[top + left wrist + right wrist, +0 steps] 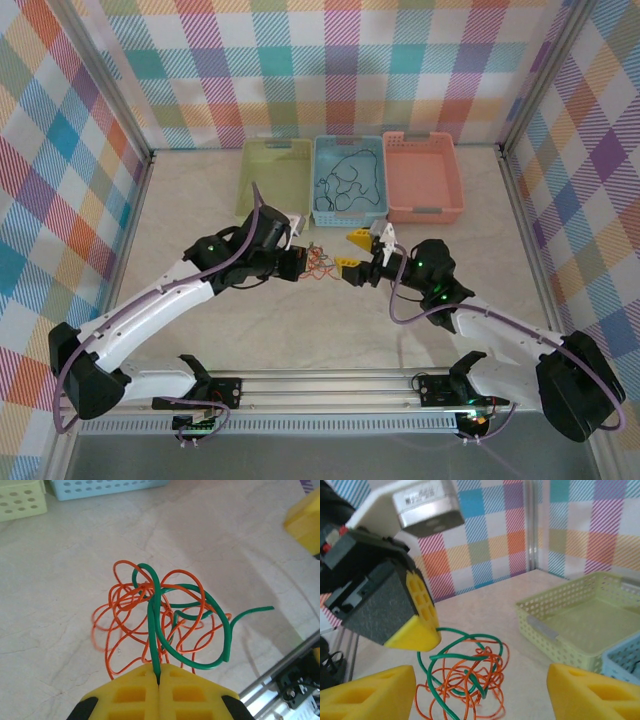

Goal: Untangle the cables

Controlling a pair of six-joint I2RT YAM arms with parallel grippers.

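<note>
Fingers [132, 695] of left gripper [159, 672] pressed together, clamped on green cable [227, 640]; orange cable [107, 645] snarled through it toward three o'clock. Right gripper [482, 692] at three o'clock of that knot, spread wide. Farther, at twelve, black cables [345, 185] lying in blue basket [348, 143].

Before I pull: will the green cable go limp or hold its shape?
Probably springy, not limp: the green cable stands in open arcs from the shut left gripper. Likely light, being so thin. It threads loops of the orange cable, so pulling may drag that along.
</note>
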